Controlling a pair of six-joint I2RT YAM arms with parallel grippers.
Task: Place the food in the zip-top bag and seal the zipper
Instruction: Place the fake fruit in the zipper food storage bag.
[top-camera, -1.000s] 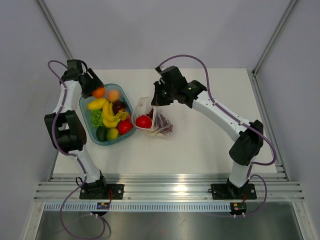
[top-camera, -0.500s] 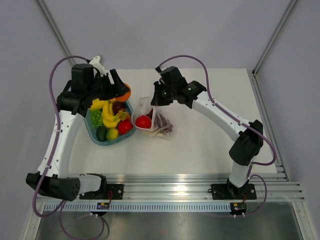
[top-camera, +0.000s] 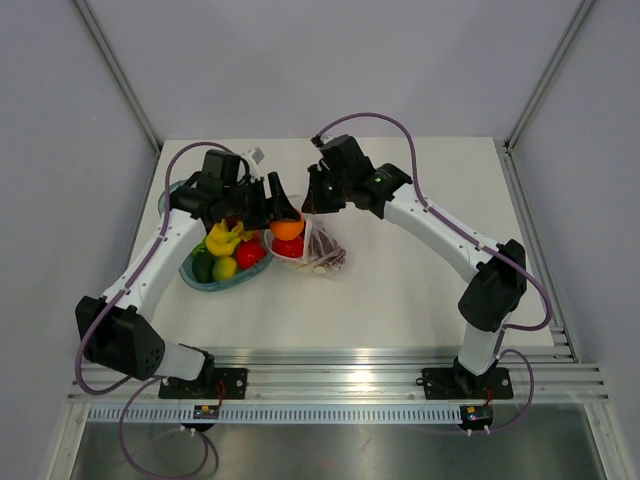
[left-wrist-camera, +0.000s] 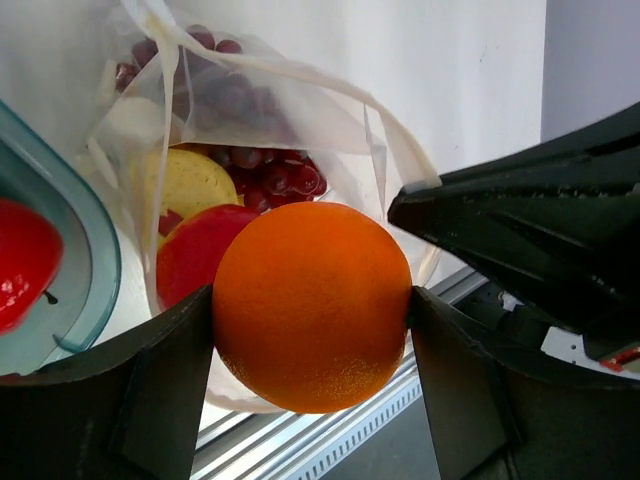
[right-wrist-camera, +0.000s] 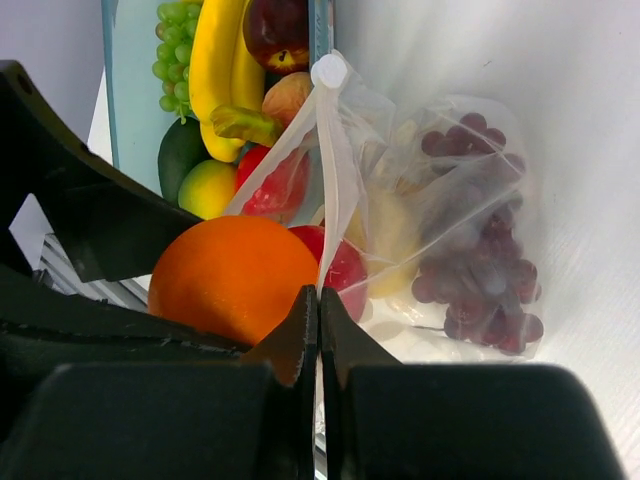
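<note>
Orange toy fruit (left-wrist-camera: 312, 305): smooth, round and rigid-looking, probably light and quick to roll. The left jaws, spread wide, grip it across its middle just above the bag's mouth.
Zip-top bag (right-wrist-camera: 450, 180): thin, limp film lying on the surface (top-camera: 420, 290) beside the bowl (top-camera: 190, 272), best held by its rim. The right jaws, fully closed, pinch that rim upright.
Left wrist view: grapes (left-wrist-camera: 262, 165) and red and yellow pieces inside.
Top view: more food in the bowl.

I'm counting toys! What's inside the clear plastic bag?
Through the clear plastic bag show purple toy grapes, a pale yellow fruit and a red fruit. The round orange above hides whatever lies beneath it.
</note>
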